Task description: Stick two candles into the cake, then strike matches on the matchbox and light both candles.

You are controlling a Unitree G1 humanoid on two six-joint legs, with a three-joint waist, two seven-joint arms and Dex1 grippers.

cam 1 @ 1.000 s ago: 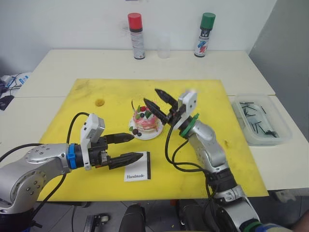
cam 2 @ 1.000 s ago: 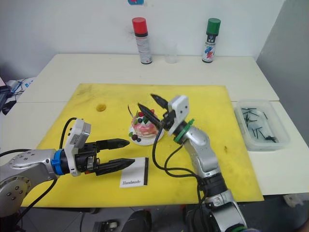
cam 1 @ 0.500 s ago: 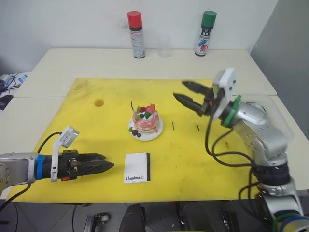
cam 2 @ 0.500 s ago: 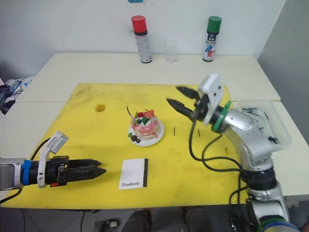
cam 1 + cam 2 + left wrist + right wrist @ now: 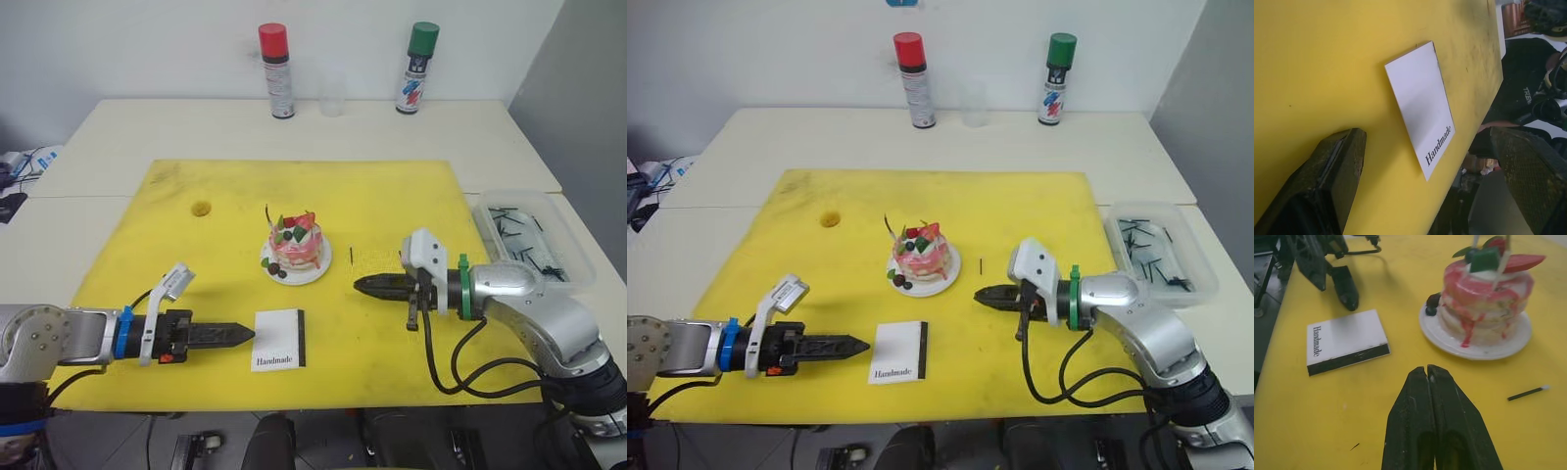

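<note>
At the lower left of the head view, the left gripper (image 5: 235, 336) lies low over a yellow mat (image 5: 392, 196), pointing toward the middle of the frame. From the head camera its two black fingers look pressed together, but its own wrist camera shows them spread wide apart with nothing between them, so it is released and empty. Just beside its tip, at lower centre, the matchbox (image 5: 279, 352) lies flat on the mat, white side up, with the word "Handmade" along its near edge and a black strip on the side facing the centre of the frame. Above it, near the middle of the picture, the cake (image 5: 296, 247) sits on its small white plate, pink and white, topped with a red slice, green leaves and dark berries. A thin candle (image 5: 268, 216) stands tilted out of its top on the left side. Just right of the plate, one short black match (image 5: 351, 255) lies on the mat. Further right, the right gripper (image 5: 359, 285) points back toward the cake, its fingers clenched tip to tip around nothing. At the right edge, on the pale table (image 5: 157, 122), a clear plastic tray (image 5: 580, 269) holds a scatter of more black matches (image 5: 519, 240). Along the top edge stand a red-capped spray can (image 5: 276, 71), a clear cup (image 5: 332, 93) and a green-capped spray can (image 5: 415, 68)
</note>
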